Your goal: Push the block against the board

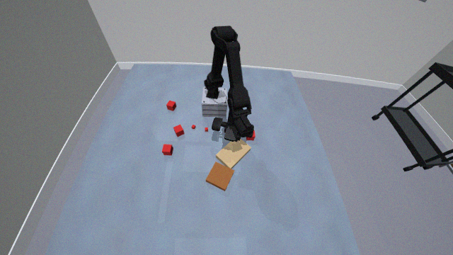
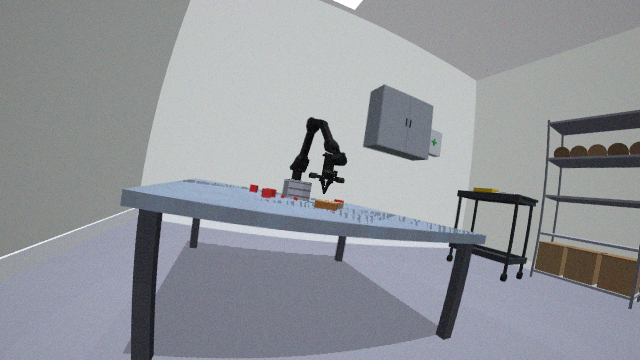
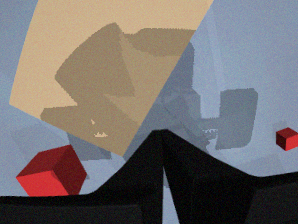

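The tan board (image 1: 233, 153) (image 3: 127, 16) lies flat on the blue table top (image 1: 141, 198). The orange-brown square block (image 1: 220, 176) (image 2: 324, 204) lies flat right at the board's near end, turned a little relative to it; I cannot tell whether the sides sit flush. My gripper (image 1: 230, 136) (image 2: 325, 191) (image 3: 160, 137) is shut and empty. It hangs a little above the table at the board's far end, and its shadow falls on the board. The block is out of the wrist view.
Several red cubes lie left of the arm, the nearest ones (image 1: 178, 130) (image 1: 167, 149). Another red cube (image 1: 253, 136) (image 3: 53, 172) sits right beside the gripper. The arm's grey base (image 1: 214, 103) stands behind. A black cart (image 1: 417, 134) stands off the table at the right.
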